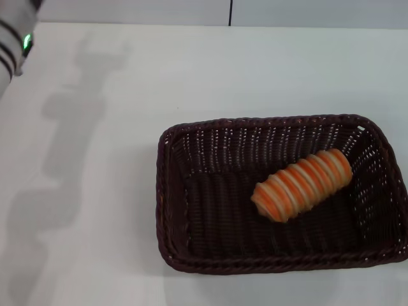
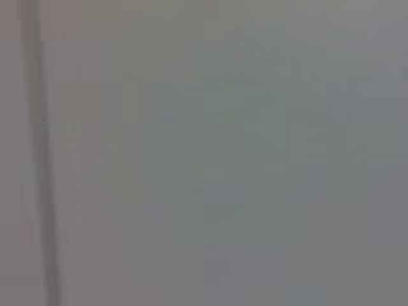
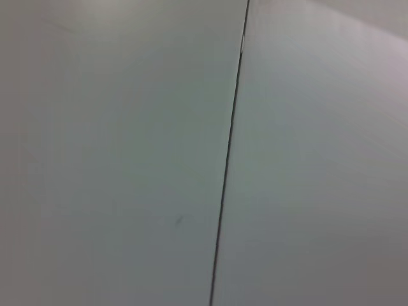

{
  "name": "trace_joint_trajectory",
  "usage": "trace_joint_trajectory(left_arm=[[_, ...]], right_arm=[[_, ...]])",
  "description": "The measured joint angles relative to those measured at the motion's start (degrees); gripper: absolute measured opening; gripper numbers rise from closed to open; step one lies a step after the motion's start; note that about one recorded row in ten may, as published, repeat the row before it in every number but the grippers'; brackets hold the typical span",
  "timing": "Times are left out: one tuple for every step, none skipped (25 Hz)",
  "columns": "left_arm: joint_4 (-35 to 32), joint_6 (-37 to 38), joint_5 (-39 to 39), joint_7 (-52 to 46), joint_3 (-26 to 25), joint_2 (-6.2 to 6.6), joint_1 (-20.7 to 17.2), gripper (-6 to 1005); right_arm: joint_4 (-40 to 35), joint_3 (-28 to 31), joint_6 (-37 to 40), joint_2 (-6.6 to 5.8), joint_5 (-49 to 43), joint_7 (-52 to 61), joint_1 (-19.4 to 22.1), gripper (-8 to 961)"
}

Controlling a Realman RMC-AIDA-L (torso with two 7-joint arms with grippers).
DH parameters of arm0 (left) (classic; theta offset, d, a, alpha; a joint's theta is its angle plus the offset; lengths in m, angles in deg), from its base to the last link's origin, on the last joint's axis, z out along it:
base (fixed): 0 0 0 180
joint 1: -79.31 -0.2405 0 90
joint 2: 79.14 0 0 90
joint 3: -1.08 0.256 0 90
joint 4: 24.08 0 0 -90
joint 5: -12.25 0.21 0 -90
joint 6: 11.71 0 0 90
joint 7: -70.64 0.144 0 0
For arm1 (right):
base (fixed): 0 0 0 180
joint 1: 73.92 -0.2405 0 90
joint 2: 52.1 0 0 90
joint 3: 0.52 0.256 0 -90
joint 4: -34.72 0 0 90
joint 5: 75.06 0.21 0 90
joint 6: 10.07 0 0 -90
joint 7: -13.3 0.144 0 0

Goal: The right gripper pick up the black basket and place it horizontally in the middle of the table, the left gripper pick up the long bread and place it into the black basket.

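Head view: the black basket sits lengthwise across the white table, toward the near right. The long bread lies inside it, right of centre, angled with 1 end toward the far right corner. Only the left arm, with its green light, shows at the far left edge; neither gripper is visible.

Left wrist view: a plain grey blur.

Right wrist view: a pale surface with 1 thin dark seam.

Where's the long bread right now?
In the head view, the long bread lies inside the black basket, on its floor toward the robot's right, angled diagonally. The basket sits on the white table, right of centre.
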Motion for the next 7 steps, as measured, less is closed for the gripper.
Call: trace_joint_trajectory(left_arm=[[-6.63, 13.26, 1.85, -3.87, 2.91, 0.16, 0.10, 846], [-6.63, 13.26, 1.85, -3.87, 2.91, 0.16, 0.10, 846], [-6.63, 13.26, 1.85, -3.87, 2.91, 0.16, 0.10, 846], [-6.63, 13.26, 1.85, -3.87, 2.91, 0.16, 0.10, 846], [-14.41, 25.06, 8.58, -13.89, 4.60, 0.39, 0.30, 846], [-21.47, 31.64, 18.17, -28.53, 3.48, 0.52, 0.65, 846], [-21.47, 31.64, 18.17, -28.53, 3.48, 0.52, 0.65, 846]], right_arm=[[-0.06, 0.00, -0.83, 0.00, 0.03, 2.63, -0.03, 325], [-0.06, 0.00, -0.83, 0.00, 0.03, 2.63, -0.03, 325], [-0.09, 0.00, -1.25, 0.00, 0.03, 3.72, -0.03, 325], [-0.11, 0.01, -1.73, -0.03, 0.04, 4.37, -0.02, 325], [-0.33, 0.01, -2.43, -0.04, 0.04, 4.76, 0.14, 325], [-1.26, 0.06, -4.23, -0.06, 0.08, 4.93, 0.90, 325], [-1.26, 0.06, -4.23, -0.06, 0.08, 4.93, 0.90, 325]])
